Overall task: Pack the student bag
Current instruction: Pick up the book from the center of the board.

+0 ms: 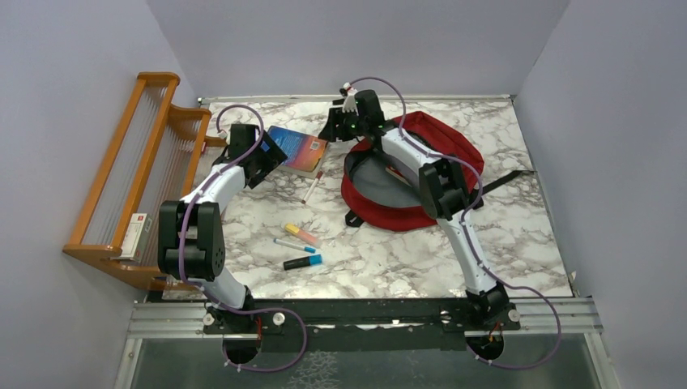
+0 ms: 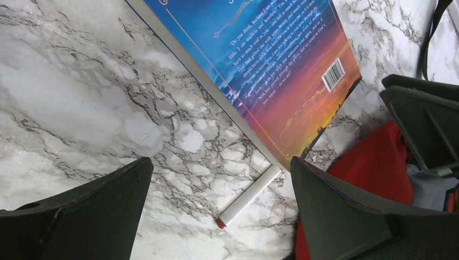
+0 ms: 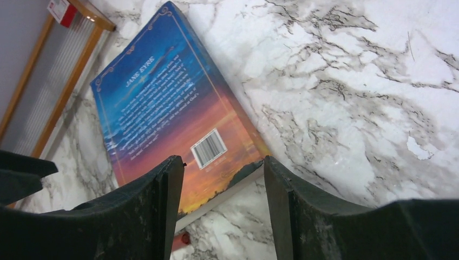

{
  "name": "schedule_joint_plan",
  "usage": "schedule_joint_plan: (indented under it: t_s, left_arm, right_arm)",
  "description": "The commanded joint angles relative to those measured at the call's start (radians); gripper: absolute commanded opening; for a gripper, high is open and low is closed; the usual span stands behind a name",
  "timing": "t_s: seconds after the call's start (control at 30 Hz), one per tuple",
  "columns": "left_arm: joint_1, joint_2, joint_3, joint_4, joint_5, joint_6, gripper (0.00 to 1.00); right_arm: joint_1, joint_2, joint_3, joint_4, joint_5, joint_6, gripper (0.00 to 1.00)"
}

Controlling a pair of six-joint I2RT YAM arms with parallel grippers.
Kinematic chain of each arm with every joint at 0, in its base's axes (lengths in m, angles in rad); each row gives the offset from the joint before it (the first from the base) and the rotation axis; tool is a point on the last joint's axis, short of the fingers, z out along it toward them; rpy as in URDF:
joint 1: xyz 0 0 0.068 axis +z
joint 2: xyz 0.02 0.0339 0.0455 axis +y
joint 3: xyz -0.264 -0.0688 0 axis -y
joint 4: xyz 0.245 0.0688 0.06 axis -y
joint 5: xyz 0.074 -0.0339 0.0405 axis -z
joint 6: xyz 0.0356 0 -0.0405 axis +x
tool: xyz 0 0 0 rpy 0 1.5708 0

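Observation:
The student bag [image 1: 429, 138] is a large red backpack lying open at the back right of the table, its grey lining [image 1: 381, 182] showing; my right arm reaches across it. A blue and orange book [image 1: 298, 150] lies left of the bag. A white pen [image 1: 313, 186] with a red end lies by the book's near corner. My left gripper [image 1: 271, 158] hovers open at the book's left edge, short of the pen [image 2: 250, 196], holding nothing. My right gripper [image 1: 332, 131] is open just off the book's [image 3: 168, 119] right corner, with nothing between its fingers [image 3: 157, 211].
A wooden rack [image 1: 138, 178] stands along the left edge with a small box [image 1: 136, 235] on it. Three markers [image 1: 301, 235] lie in the middle of the marble table [image 1: 518, 243]. A black strap [image 1: 506, 180] trails right of the bag. Walls enclose three sides.

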Motion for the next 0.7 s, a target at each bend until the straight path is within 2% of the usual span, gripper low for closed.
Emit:
schedule_joint_plan:
  t_s: [0.0,0.17,0.43,0.67]
  left_arm:
    - [0.006,0.013,-0.005,0.005,0.021,0.012,0.99]
    - [0.008,0.026,-0.004,0.005,0.017,0.021,0.99]
    - [0.008,0.075,0.029,0.005,0.034,0.017,0.99]
    - [0.027,0.137,0.084,0.001,0.049,0.011,0.99]
  right_arm:
    - [0.009,0.079,0.079,0.036,0.034,-0.016,0.62]
    - [0.013,0.146,0.153,0.0,0.013,-0.056,0.65]
    - [0.021,0.168,0.142,-0.002,-0.07,-0.107,0.67]
    - [0.028,0.149,0.085,-0.024,-0.179,-0.171,0.59]
